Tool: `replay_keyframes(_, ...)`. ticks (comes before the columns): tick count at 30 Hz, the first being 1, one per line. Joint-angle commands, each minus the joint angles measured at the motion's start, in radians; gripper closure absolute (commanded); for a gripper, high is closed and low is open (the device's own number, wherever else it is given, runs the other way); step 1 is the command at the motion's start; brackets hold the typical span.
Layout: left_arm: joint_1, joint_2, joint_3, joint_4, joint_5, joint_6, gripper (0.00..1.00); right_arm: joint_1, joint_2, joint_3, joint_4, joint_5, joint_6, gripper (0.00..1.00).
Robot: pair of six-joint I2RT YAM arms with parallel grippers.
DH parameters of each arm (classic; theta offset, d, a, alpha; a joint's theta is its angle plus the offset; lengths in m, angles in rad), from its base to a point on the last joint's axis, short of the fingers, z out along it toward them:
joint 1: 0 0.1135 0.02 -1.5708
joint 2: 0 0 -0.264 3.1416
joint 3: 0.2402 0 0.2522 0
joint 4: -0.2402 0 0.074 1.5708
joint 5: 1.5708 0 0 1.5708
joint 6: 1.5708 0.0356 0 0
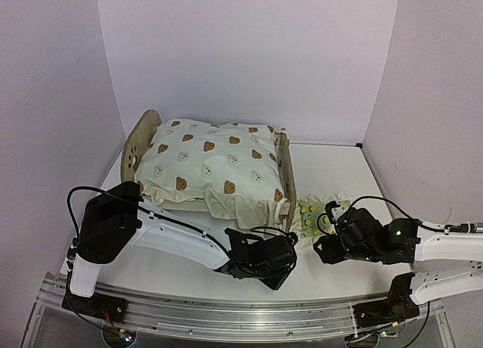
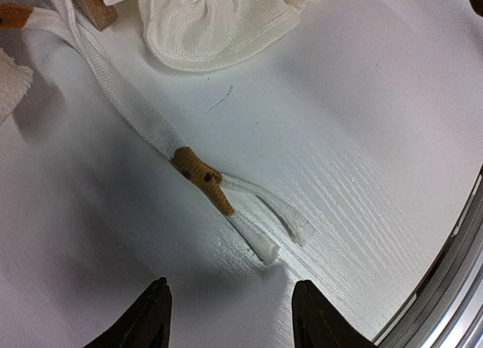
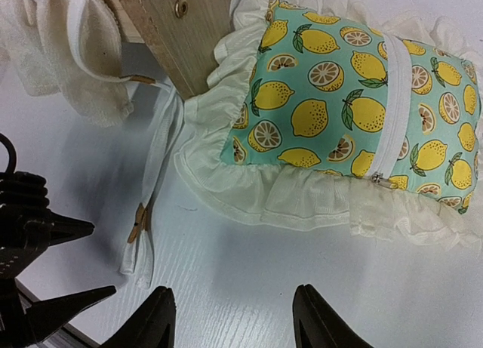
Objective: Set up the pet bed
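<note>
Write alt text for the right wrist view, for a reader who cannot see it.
A green lemon-print pillow with a cream ruffle lies zipper-up on the white table, next to a wooden corner of the pet bed. A cream tie trails toward the open, empty left gripper.

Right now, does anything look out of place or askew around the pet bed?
Yes. The lemon pillow lies on the table beside the pet bed, not in it. The bear-print cushion sags over its near side, and one tie trails loose.

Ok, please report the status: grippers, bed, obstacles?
Both open, empty: left gripper, right gripper. Pet bed carries bear cushion. Lemon pillow on table by bed's foot end. Cushion tie lies ahead of left gripper.
</note>
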Motion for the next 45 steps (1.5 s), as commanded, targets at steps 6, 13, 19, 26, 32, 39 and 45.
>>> replay_keyframes(6,0.013,0.014,0.007,0.068,-0.069,-0.003,0.56,0.004,-0.034,-0.023,0.025,0.028,-0.006,0.46)
replay_keyframes(13,0.015,-0.003,-0.022,0.105,-0.075,0.007,0.57,0.004,-0.023,-0.018,0.026,0.028,-0.006,0.45)
replay_keyframes(19,0.019,0.019,-0.013,0.112,-0.072,0.007,0.48,0.003,-0.013,-0.028,0.046,-0.003,-0.007,0.45)
replay_keyframes(26,0.021,0.022,-0.011,0.104,-0.089,-0.01,0.41,0.004,0.015,-0.03,0.072,-0.024,-0.014,0.45)
replay_keyframes(32,0.02,0.05,-0.01,0.111,-0.111,0.0,0.47,0.004,0.046,-0.03,0.105,-0.043,-0.014,0.45)
replay_keyframes(39,0.028,0.055,-0.059,0.115,-0.167,-0.004,0.85,0.003,0.118,-0.031,0.168,-0.102,0.005,0.46)
replay_keyframes(45,0.038,-0.015,-0.172,0.152,-0.202,-0.007,0.92,0.003,0.219,-0.022,0.296,-0.119,0.036,0.46)
